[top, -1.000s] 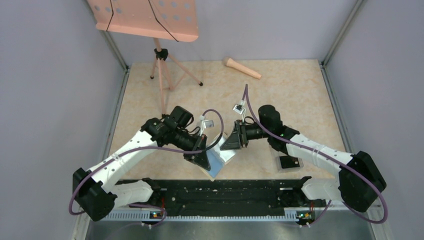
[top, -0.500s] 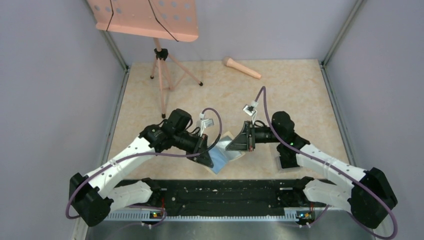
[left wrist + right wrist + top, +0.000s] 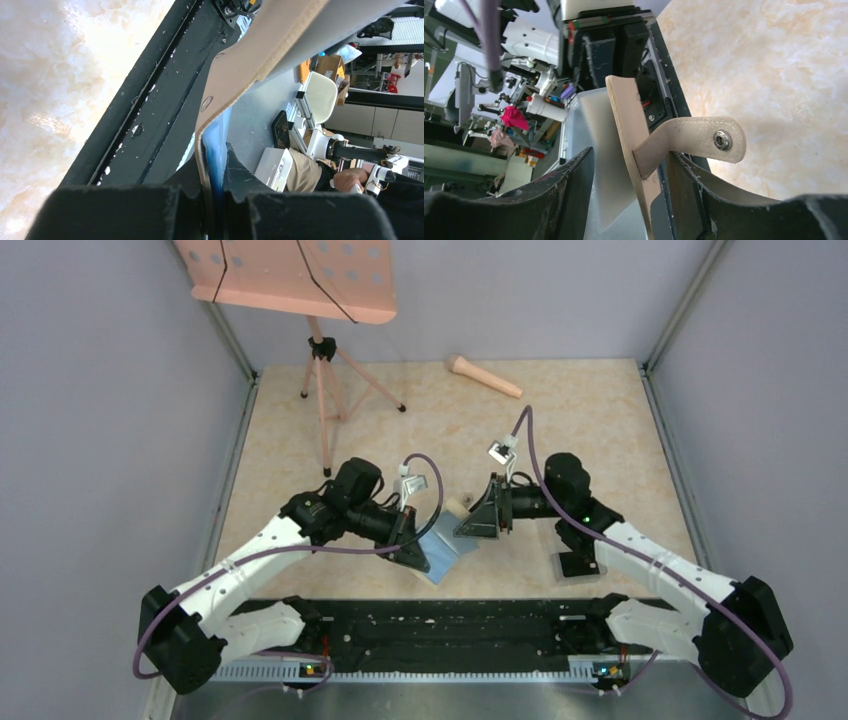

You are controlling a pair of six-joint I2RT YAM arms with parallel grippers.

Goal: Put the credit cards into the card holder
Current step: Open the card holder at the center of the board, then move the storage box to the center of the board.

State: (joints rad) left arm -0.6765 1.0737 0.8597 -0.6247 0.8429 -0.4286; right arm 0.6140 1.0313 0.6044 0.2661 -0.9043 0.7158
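Card holder held up between 2 grippers, 0 cards visibly inside

Left gripper is clamped tight on one edge of the tan-and-blue holder, keeping it above the near middle of the counter. Right gripper stands partly open, its jaws straddling the other flap by the snap tab with no clear pinch. No card shows in either gripper, so the task looks barely begun: every card is left to fetch and slide in. A dark flat object beside the right arm may hold them.
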